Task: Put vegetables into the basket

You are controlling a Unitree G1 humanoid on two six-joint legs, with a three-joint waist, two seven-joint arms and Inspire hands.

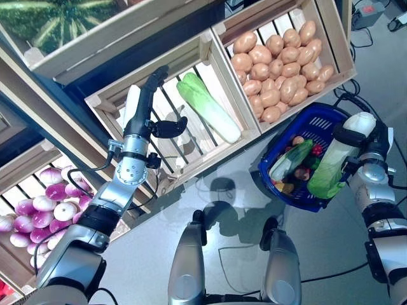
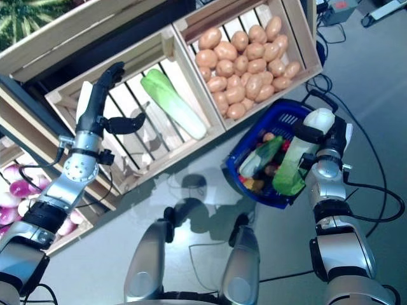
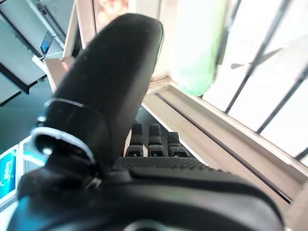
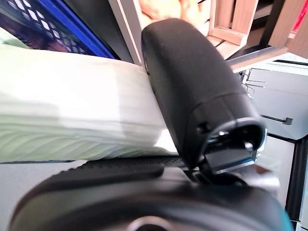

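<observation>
Eye views: right hand (image 1: pixel 358 141) grips a cabbage (image 1: pixel 336 162) over the blue basket (image 1: pixel 318 119). Left hand (image 1: pixel 147 105) reaches into the slatted crate (image 1: pixel 210 51), fingers straight, near another cabbage (image 1: pixel 207 106). Right wrist: thumb clamped across cabbage. Left wrist: hand relaxed, empty.

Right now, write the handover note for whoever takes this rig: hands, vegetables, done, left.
Right hand: shut on a napa cabbage, held over the blue basket on the floor, not yet released.
Left hand: open, reaching into the slatted crate, apart from the second cabbage.
Done: several vegetables already lie in the basket.
Left: drop the held cabbage; fetch the crate cabbage. Potatoes and onions remain in their crates.
</observation>
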